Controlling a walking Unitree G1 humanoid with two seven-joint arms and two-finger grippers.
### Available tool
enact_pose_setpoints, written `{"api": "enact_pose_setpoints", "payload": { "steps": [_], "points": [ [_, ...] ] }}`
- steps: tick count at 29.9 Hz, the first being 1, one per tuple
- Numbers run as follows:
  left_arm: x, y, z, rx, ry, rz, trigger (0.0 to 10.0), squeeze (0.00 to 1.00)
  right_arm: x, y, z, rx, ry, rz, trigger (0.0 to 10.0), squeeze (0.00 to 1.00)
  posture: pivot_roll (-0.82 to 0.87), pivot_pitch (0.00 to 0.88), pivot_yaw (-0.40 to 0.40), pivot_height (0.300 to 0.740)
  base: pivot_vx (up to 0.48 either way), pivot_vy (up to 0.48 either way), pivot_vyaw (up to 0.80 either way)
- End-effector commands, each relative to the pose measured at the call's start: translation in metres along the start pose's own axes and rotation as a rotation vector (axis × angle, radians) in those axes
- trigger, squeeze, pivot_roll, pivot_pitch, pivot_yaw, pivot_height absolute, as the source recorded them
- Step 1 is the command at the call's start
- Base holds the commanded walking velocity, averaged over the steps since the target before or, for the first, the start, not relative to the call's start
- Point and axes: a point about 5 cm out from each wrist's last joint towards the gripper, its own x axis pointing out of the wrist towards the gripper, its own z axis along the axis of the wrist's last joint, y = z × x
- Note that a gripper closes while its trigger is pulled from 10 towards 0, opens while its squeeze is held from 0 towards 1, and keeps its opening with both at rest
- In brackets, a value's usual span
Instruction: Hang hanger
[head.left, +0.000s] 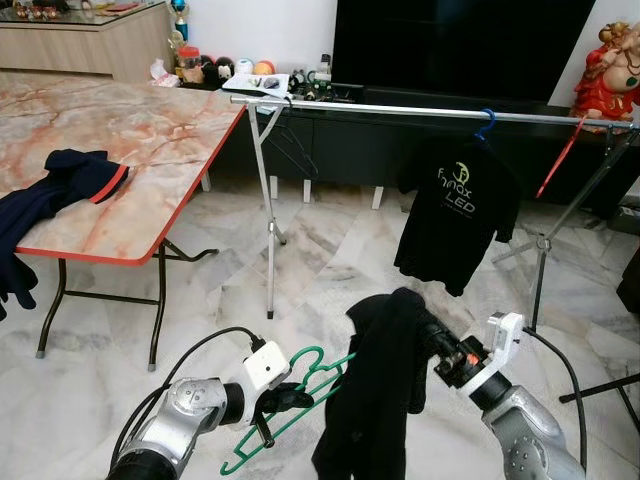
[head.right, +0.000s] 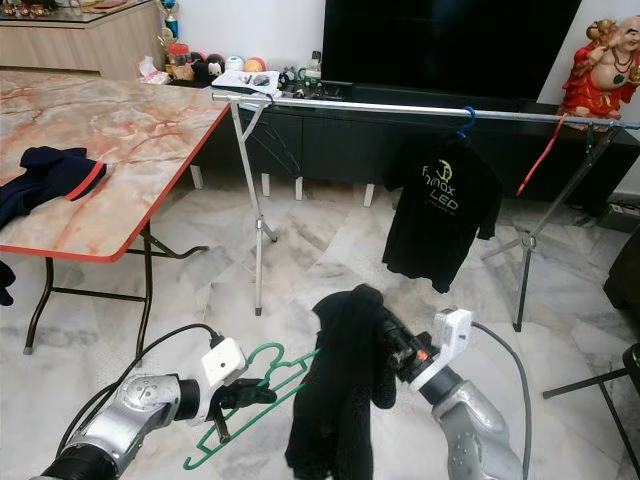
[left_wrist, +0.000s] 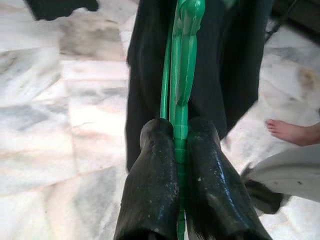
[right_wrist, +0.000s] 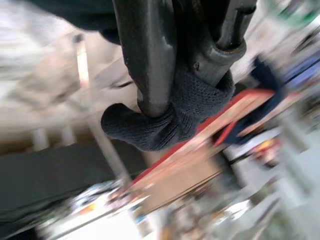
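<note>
A clothes rail (head.left: 400, 108) stands across the room ahead with a black T-shirt (head.left: 458, 212) already hanging on it, so it looks like the place this load is meant for. Low in front, the right gripper (head.left: 425, 335) is clenched on a dark garment (head.left: 375, 400) that drapes from it. The left gripper (head.left: 283, 400) is clamped on a green hanger (left_wrist: 180, 75), pinned between its fingers and pointing into the cloth, probably to thread it inside.

One green hanger (head.left: 300, 400), two black shirts (head.left: 375, 400) (head.left: 455, 215), one rail (head.left: 430, 112), one table (head.left: 110, 150).
</note>
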Motion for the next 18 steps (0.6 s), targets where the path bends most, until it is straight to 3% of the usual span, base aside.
{"api": "enact_pose_setpoints", "payload": {
  "steps": [1,3,5,13,15,18],
  "points": [
    [-0.006,0.004,-0.007,0.006,0.011,0.059,0.0,0.0,0.003,-0.006,0.022,-0.069,-0.097,-0.093,0.0,0.0,0.12,0.03,-0.032,0.74,0.0,0.0,0.0],
    [-0.008,0.006,-0.01,0.011,0.016,0.089,0.0,0.0,0.003,-0.01,0.025,-0.086,-0.116,-0.161,0.0,0.0,0.12,0.031,-0.028,0.74,0.0,0.0,0.0],
    [-0.016,0.006,-0.021,-0.022,0.032,0.122,0.0,0.0,-0.001,-0.023,0.032,-0.127,-0.134,-0.305,0.0,0.0,0.12,0.032,-0.028,0.74,0.0,0.0,0.0],
    [-0.039,0.007,-0.04,-0.035,0.085,0.105,0.0,0.0,-0.015,-0.036,0.029,-0.243,-0.048,-0.384,0.0,0.0,0.13,0.04,-0.03,0.74,0.0,0.0,0.0],
    [-0.05,0.012,-0.056,0.009,0.203,0.164,0.0,0.0,-0.018,-0.039,0.024,-0.269,-0.015,-0.427,0.0,0.0,0.13,0.04,-0.03,0.74,0.0,0.0,0.0],
    [-0.055,0.014,-0.069,0.033,0.297,0.225,0.0,0.0,-0.018,-0.039,0.023,-0.264,-0.029,-0.464,0.0,0.0,0.13,0.043,-0.024,0.74,0.0,0.0,0.0]
  ]
}}
